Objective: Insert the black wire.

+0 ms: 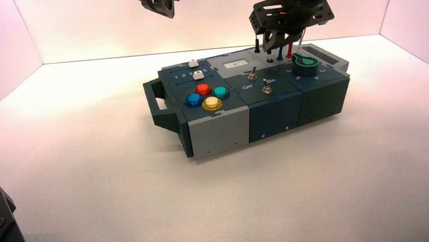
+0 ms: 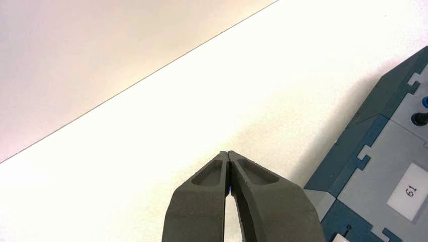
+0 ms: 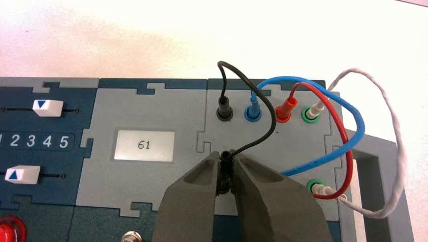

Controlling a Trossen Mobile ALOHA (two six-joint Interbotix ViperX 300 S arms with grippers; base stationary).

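Note:
The black wire (image 3: 255, 96) loops over the grey jack panel (image 3: 298, 146) of the box (image 1: 219, 129). One of its black plugs (image 3: 224, 108) stands in the far-row socket beside the blue plug (image 3: 253, 112). My right gripper (image 3: 225, 162) is shut on the wire's other black plug (image 3: 225, 174), held just above the panel's near part. In the high view my right gripper (image 1: 276, 39) hangs over the box's far right end, above the row of plugs. My left gripper (image 2: 228, 154) is shut and empty, raised beyond the box's far left side (image 1: 161, 3).
Blue (image 3: 348, 108), red (image 3: 339, 126) and white (image 3: 398, 136) wires arc across the jack panel between their plugs. A white label reading 61 (image 3: 144, 145) lies beside it, then two white sliders (image 3: 48, 107) with a 1–5 scale. Coloured buttons (image 1: 204, 96), toggle switches (image 1: 266, 87) and a green knob (image 1: 305, 63) are nearby.

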